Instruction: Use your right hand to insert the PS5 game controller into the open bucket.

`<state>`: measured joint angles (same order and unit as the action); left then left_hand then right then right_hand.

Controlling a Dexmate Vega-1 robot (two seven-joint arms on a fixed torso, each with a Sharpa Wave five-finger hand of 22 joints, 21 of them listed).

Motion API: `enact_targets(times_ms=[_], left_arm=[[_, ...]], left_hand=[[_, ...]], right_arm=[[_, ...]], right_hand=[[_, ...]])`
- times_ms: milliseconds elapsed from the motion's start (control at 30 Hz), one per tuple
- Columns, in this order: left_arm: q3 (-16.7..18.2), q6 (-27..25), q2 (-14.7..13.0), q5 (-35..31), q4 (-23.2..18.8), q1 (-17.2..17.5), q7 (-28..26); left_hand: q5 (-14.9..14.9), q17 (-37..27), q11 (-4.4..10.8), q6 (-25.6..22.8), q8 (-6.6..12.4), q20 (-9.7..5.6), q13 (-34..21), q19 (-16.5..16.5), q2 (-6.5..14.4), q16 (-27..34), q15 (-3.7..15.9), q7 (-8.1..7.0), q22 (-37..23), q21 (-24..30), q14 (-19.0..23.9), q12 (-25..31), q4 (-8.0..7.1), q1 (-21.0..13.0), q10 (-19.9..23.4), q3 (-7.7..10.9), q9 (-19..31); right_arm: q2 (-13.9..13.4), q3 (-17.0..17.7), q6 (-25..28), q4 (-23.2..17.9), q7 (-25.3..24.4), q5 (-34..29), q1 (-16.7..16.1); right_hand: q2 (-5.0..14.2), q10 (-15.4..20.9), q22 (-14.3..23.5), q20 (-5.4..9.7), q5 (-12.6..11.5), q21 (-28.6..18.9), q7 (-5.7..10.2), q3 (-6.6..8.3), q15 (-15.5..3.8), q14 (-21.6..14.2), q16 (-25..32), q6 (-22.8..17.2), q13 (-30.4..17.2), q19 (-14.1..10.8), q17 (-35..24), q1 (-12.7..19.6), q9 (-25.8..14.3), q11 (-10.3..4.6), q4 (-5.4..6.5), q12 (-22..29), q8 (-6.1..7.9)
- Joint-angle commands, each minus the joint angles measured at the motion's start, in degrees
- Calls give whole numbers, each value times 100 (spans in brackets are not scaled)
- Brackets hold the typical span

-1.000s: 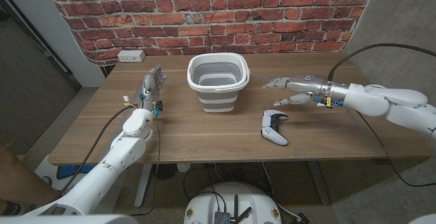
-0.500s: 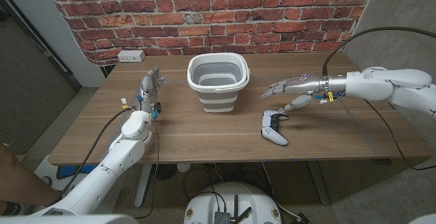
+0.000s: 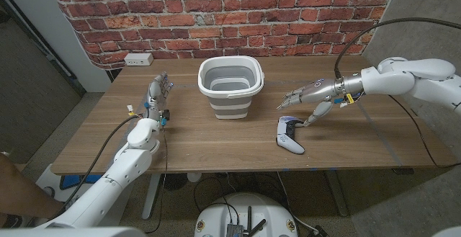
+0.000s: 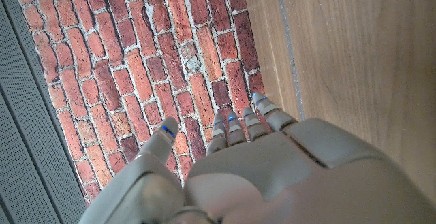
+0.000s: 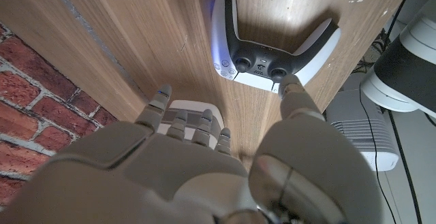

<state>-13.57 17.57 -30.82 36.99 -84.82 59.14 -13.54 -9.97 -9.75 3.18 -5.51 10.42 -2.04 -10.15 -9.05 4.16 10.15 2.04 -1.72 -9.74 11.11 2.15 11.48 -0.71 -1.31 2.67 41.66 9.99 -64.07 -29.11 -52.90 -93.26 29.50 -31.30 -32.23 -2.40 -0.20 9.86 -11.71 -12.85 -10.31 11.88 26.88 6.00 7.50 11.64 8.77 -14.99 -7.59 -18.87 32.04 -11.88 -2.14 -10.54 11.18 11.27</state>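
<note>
A white power outlet box (image 3: pixel 138 59) sits at the wooden table's (image 3: pixel 216 140) far edge. Right behind it rises a red brick wall (image 3: pixel 216 10).

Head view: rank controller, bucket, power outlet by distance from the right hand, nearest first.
1. PS5 controller: on the table directly under the right hand, at its fingertips.
2. Bucket: open, at table centre, toward the robot's left of that hand.
3. Power outlet: on the table at its far left edge, beyond the bucket.
</note>
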Motion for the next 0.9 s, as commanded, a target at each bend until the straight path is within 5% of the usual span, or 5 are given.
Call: enact_targets(times_ms=[33,433,900], left_arm=[[44,-164,-105,14,-129,72,-54],[59,-197,-77,89,-91,93,-41],[90,-230,-81,116,-154,167,-117]], left_hand=[[-1,-17,3,-45,41,-305,-15,-47,448,17,12,-21,-12,8,73,1,-41,4,63,5,24],[3,-19,-21,-49,36,-302,-16,-45,441,17,-5,-51,-12,6,76,0,-66,18,76,3,25],[5,-19,-22,-41,27,-301,-17,-45,438,11,-18,-64,-12,4,65,-6,-91,28,75,3,27]], right_arm=[[142,-75,-76,-213,543,-122,212],[315,-118,109,-540,720,-383,201],[598,-412,-143,-319,536,-1052,312]], right_hand=[[-48,-154,-1,-38,15,-2,29,24,53,132,-4,238,-37,98,-20,138,-30,5,33,-31,-27],[-158,-528,-3,-70,77,17,33,45,376,416,-26,653,-107,334,-19,371,-52,80,36,-37,-15],[-234,-771,4,-75,109,16,-1,18,570,637,-13,901,-164,549,-27,431,-65,100,75,-9,30]])
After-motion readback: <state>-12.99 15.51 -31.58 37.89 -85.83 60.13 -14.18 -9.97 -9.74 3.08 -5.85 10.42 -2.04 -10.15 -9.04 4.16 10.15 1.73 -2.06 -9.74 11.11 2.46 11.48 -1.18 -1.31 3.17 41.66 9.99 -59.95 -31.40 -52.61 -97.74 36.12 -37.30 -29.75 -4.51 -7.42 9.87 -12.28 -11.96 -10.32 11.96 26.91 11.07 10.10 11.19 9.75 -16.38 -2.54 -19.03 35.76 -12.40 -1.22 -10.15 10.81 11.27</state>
